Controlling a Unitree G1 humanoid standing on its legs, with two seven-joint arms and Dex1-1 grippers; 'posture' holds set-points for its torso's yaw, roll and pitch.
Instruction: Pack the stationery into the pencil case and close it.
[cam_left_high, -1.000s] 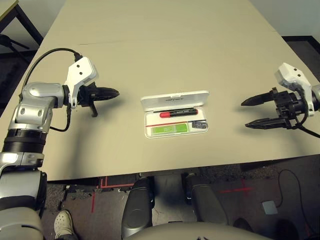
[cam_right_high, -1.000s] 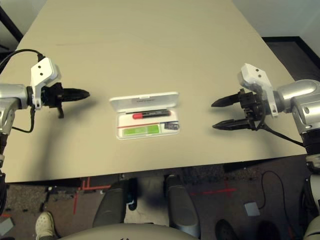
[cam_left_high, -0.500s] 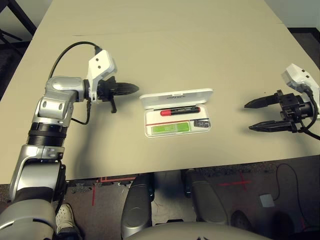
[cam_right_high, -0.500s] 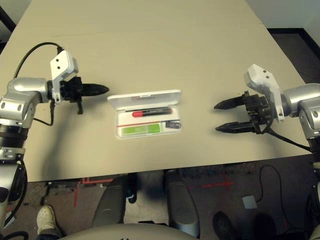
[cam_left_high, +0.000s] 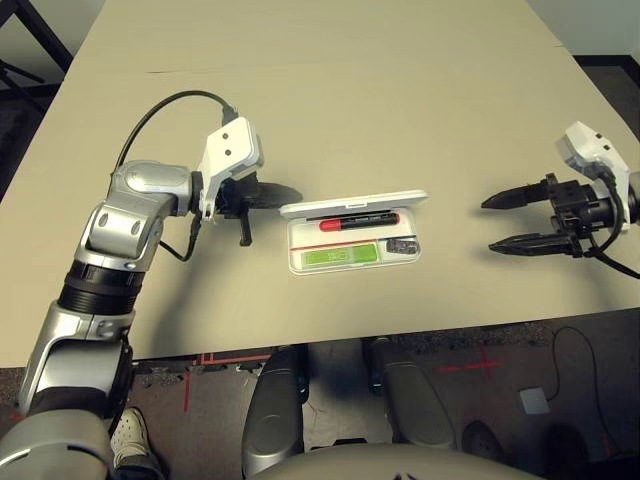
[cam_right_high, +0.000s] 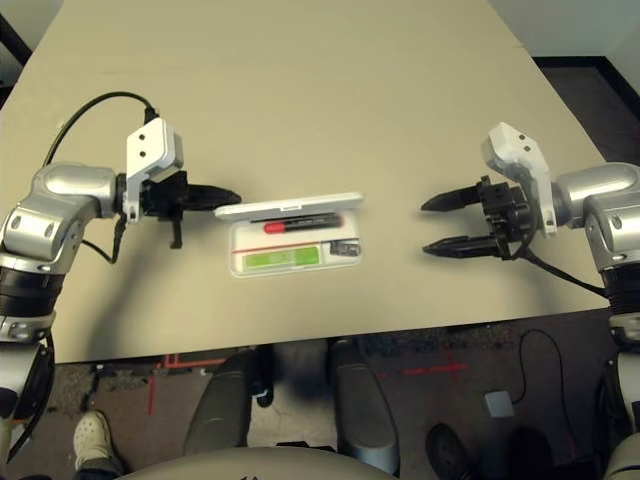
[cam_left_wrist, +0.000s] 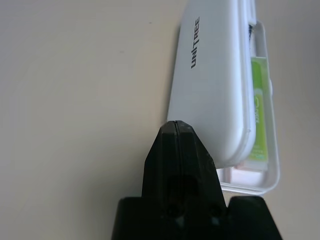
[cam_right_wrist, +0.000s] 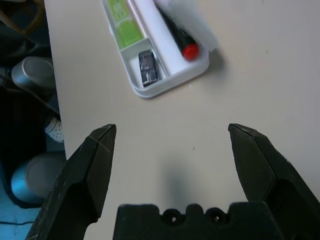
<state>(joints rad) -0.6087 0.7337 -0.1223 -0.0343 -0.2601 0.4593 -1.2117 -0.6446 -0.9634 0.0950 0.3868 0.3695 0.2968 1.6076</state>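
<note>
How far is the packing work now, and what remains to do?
Packing looks done: the red marker, the green bar and the small dark piece all lie inside the pencil case.

In hand: nothing is gripped. The left claw, shut, is at the half-raised lid, apparently to push it down. The right claw is open and empty.

Left: closing the lid fully.

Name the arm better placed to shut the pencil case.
Left, I'd judge: its closed pincer is right at the half-lowered lid of the case, while the right pincer stands open, well away over bare table.
</note>
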